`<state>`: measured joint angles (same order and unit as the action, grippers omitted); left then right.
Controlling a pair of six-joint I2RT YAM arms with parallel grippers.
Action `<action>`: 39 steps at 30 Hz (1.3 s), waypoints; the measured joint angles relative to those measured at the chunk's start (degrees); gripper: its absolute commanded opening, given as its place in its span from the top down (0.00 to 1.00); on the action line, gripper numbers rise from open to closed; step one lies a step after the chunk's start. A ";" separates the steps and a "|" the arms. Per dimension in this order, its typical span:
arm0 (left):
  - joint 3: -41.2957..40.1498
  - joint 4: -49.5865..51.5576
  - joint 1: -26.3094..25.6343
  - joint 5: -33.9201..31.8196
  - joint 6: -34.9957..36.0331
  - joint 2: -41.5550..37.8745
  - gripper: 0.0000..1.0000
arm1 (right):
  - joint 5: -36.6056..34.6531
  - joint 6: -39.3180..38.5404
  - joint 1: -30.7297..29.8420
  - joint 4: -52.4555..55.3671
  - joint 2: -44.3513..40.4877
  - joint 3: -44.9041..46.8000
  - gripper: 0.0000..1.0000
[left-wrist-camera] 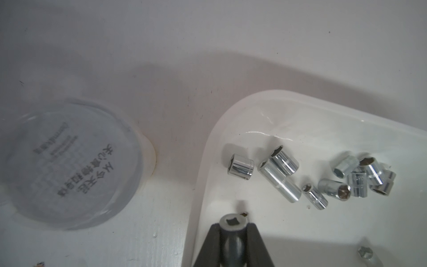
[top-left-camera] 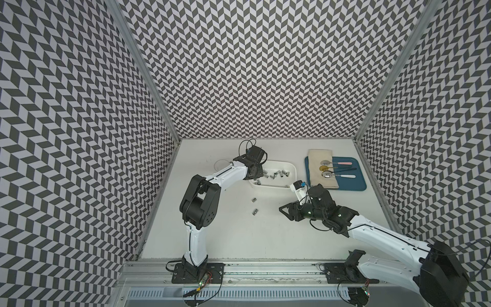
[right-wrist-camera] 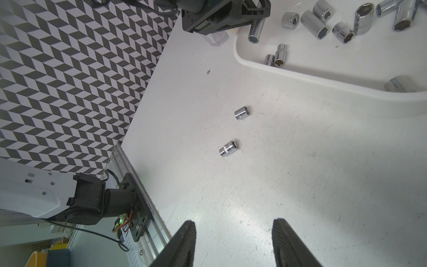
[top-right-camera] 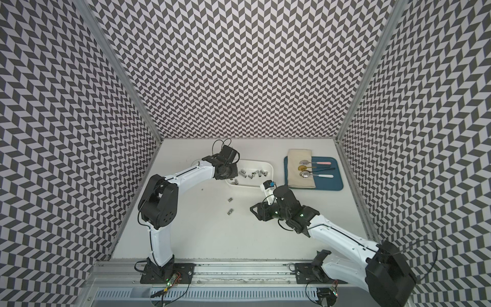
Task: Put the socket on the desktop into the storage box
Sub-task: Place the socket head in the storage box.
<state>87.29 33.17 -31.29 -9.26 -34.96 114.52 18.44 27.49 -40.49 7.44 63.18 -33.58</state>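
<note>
Storage box, a shallow white plastic tub [left-wrist-camera: 210, 148], lies directly beneath the left pincer [left-wrist-camera: 233, 226], which is clamped on a slim chrome cylindrical socket [left-wrist-camera: 232, 222]. Best lower inside the rim, then part gently over bare floor.

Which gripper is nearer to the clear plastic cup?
Left. The left gripper hangs over the storage box corner beside the cup; the right gripper is farther, over the desktop.

We're looking into a robotics lab test cell: black-and-white chevron panels [top-left-camera: 252, 66] wall an off-white desktop [top-left-camera: 239, 239], and along the near edge an aluminium rail [top-left-camera: 265, 265] carries the bolted bases of the left arm [top-left-camera: 196, 239] and right arm [top-left-camera: 385, 236], wiring exposed.
</note>
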 measured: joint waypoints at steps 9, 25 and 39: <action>0.07 0.20 0.09 0.15 0.63 0.98 0.70 | -0.68 0.02 0.00 0.00 -0.02 0.00 0.44; -1.79 -0.17 0.09 2.25 0.81 -4.24 0.65 | -2.34 -0.26 0.00 1.38 -0.26 0.00 0.41; -15.10 -3.39 0.09 9.90 2.84 -21.84 0.62 | -4.72 -1.60 0.00 3.32 -0.28 -0.66 0.41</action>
<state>72.18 29.78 -31.20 0.64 -32.12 92.68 13.72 25.89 -40.49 10.76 62.89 -34.24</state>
